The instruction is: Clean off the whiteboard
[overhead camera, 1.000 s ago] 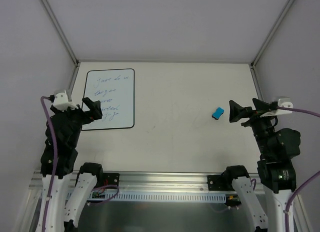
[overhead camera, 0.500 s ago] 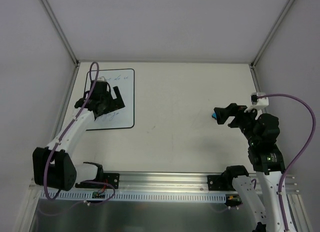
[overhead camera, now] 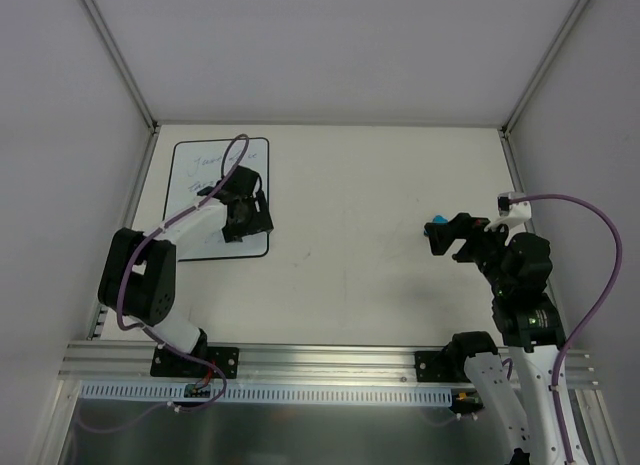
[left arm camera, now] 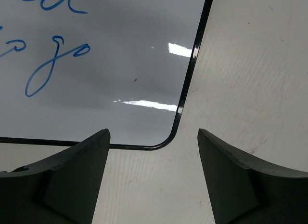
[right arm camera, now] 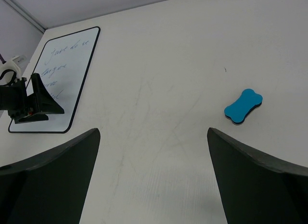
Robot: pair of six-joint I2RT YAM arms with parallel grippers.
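Two spread claws: left claw above whiteboard corner (blue writing), right claw high above the table.

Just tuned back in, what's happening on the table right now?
The left gripper is open, poised at the near right corner of the flat white rectangular whiteboard with a thin black rim, not gripping it. The right gripper is also open, high up, away from the small blue bone-shaped eraser block, which lies loose on the white table. No wiping shows yet: the blue handwriting is on the board.
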